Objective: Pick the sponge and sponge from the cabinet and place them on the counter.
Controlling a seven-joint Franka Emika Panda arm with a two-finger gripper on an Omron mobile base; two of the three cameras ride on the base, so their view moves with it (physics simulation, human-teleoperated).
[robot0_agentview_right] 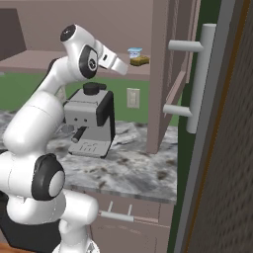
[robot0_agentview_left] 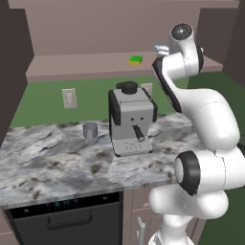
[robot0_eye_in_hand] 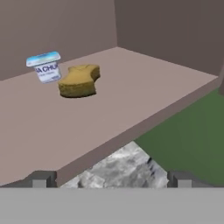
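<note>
- End effector (robot0_eye_in_hand: 111,179) stands released, its two dark finger tips set wide apart with nothing between them; it is raised level with the open cabinet (robot0_eye_in_hand: 166,30), short of the shelf's front edge.
- In the hand view, the tan-yellow sponge (robot0_eye_in_hand: 79,81) lies on the cabinet shelf (robot0_eye_in_hand: 131,96), well ahead of the tips. It is a thick, porous-looking block with a waisted, wavy outline and a darker brownish side.
- Just beside it, close enough that I cannot tell whether they touch, stands a small white cup (robot0_eye_in_hand: 45,66) with a blue rim and blue lettering, round and tapering downward.
- From the left base view, the green sponge (robot0_agentview_left: 136,60) rests on the same shelf, well apart from the other one: a flat rectangular block, bright green on top with a yellow layer under it.
- The cabinet's interior is flat, matte mauve-brown; its back and side walls are plain panels. In the right base view an open door (robot0_agentview_right: 217,197) shows a long grey bar handle (robot0_agentview_right: 202,74), cylindrical, on two short posts.
- Below the shelf lies the tabletop (robot0_agentview_left: 48,162), grey-and-white marble with dark veins and a glossy look.
- On it stands a boxy grey and black coffee machine (robot0_agentview_left: 131,122) with a round black knob on top, and near it a small grey cylindrical cup (robot0_agentview_left: 90,130).
- Behind them the wall is green, carrying a pale outlet plate (robot0_agentview_left: 69,98).
</note>
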